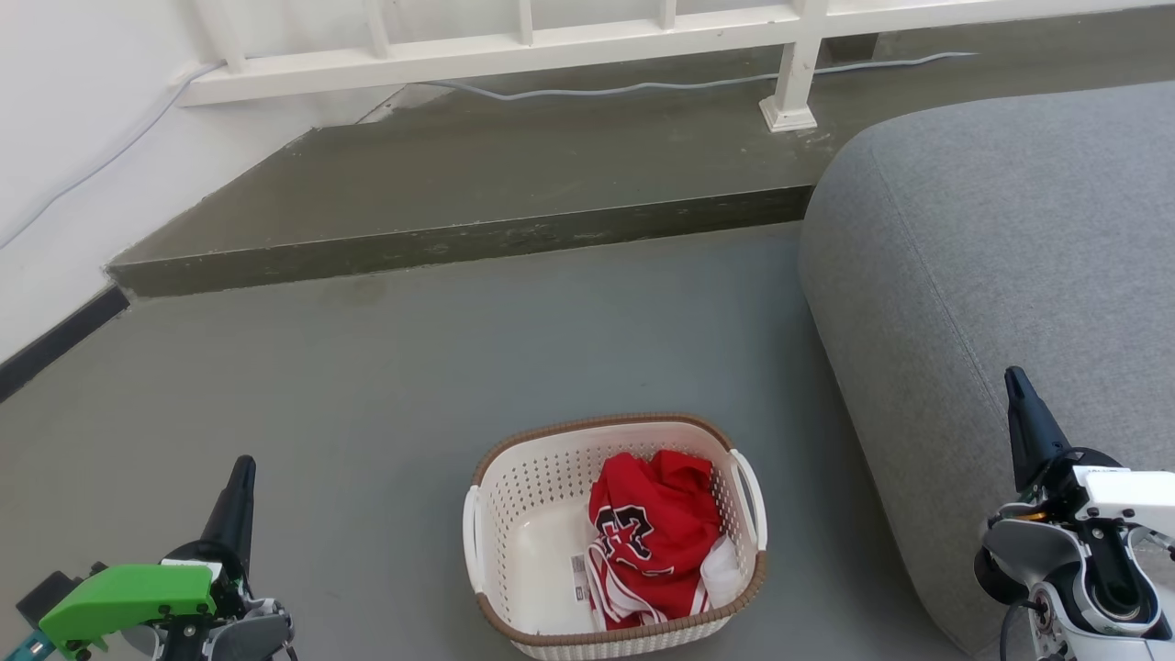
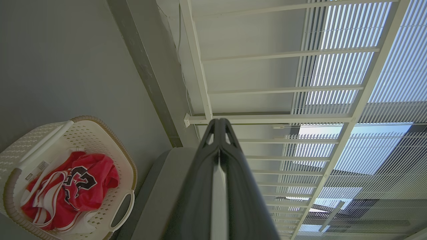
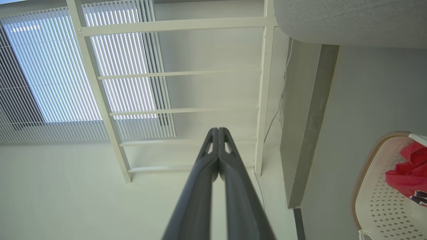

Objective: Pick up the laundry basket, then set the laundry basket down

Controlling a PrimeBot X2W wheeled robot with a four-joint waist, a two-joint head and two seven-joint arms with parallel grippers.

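Note:
The laundry basket, cream-white with a brown rim and white side handles, stands on the grey floor at the bottom centre of the head view. A red jersey lies in its right half. My left gripper is shut and empty, well to the basket's left, fingers pointing up the view. At the lower right my right gripper is shut too, in front of the sofa. The basket appears at the lower left of the left wrist view, beside the shut left gripper. Its rim shows beside the shut right gripper.
A grey sofa fills the right side, close to the basket's right handle. A raised dark step crosses behind, with a white railing and a cable on it. A white wall stands at the left.

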